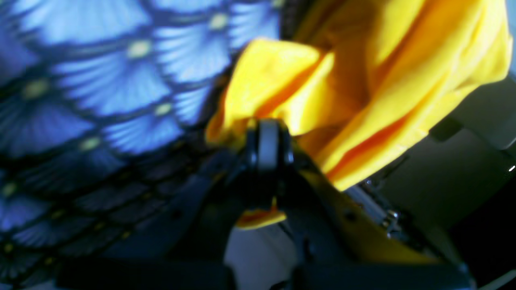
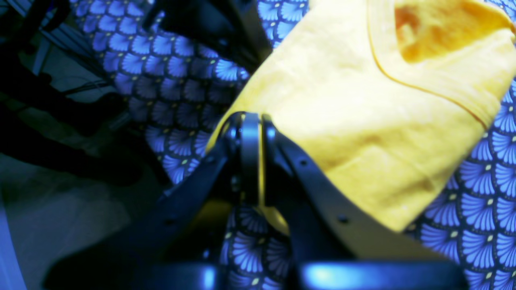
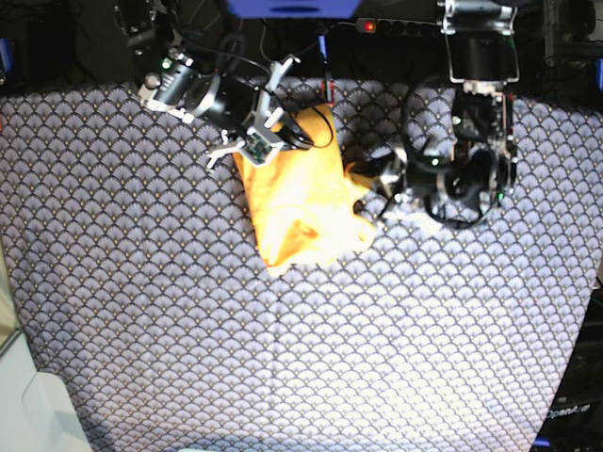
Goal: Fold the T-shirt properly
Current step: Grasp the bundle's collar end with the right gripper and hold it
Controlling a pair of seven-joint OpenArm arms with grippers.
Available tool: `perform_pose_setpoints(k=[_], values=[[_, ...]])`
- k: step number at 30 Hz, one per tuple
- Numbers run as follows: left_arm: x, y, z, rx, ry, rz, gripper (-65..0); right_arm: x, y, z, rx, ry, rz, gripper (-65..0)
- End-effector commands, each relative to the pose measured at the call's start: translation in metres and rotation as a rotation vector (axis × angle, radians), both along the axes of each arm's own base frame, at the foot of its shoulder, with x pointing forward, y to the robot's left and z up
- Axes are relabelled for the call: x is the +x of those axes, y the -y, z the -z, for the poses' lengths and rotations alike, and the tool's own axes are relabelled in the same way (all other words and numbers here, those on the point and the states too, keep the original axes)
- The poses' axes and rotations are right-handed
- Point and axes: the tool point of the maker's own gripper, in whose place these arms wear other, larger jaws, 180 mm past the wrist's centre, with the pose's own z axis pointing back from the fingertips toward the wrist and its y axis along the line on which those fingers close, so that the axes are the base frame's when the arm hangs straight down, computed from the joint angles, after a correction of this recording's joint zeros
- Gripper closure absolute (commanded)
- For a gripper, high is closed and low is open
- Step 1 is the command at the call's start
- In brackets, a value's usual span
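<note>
Your right gripper (image 2: 250, 161) has its black jaws pressed together on an edge of the plain yellow-orange cotton T-shirt (image 2: 354, 133); a thin sliver of yellow cloth shows between the fingers, and a small tail of it hangs out below them. From the base view that gripper (image 3: 283, 132) sits at the far edge of the T-shirt (image 3: 297, 202), toward the back of the table.

Your left gripper (image 1: 268, 145) is likewise clamped on the T-shirt (image 1: 363, 80), with bunched yellow cloth spilling out above the fingertips and a small scrap poking out beneath them. In the base view it (image 3: 377, 184) holds the side of the garment nearer the left arm, and the cloth there is drawn up into a wrinkled peak.

The T-shirt itself lies as a crumpled, roughly oblong bundle stretched between your two grippers, its near end resting on the blue-grey scallop-patterned tablecloth (image 3: 283, 358). In the right wrist view a hemmed opening with a darker orange inside shows at the shirt's far corner. The tablecloth (image 2: 181, 88) covers the whole table around the shirt.
</note>
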Motion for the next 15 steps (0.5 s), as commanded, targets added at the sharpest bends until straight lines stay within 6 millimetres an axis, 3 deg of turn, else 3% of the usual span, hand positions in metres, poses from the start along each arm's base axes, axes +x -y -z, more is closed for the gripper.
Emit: perform_pose_setpoints(k=[1, 7, 11, 15], values=[[0.007, 0.004, -0.011, -0.020, 0.029, 0.013, 0.0, 0.004, -0.003, -0.013, 0.038, 0.036, -0.001, 0.0], [0.003, 0.010, 0.002, -0.005, 0.006, 0.023, 0.0, 0.003, -0.002, -0.013, 0.033, 0.037, -0.003, 0.0], [0.003, 0.011, 0.000, -0.017, 0.004, 0.026, 0.0, 0.003, -0.002, -0.013, 0.032, 0.038, -0.003, 0.0], [0.005, -0.001, -0.008, 0.013, 0.040, 0.037, 0.0, 0.004, -0.002, -0.013, 0.032, 0.040, -0.003, 0.0]])
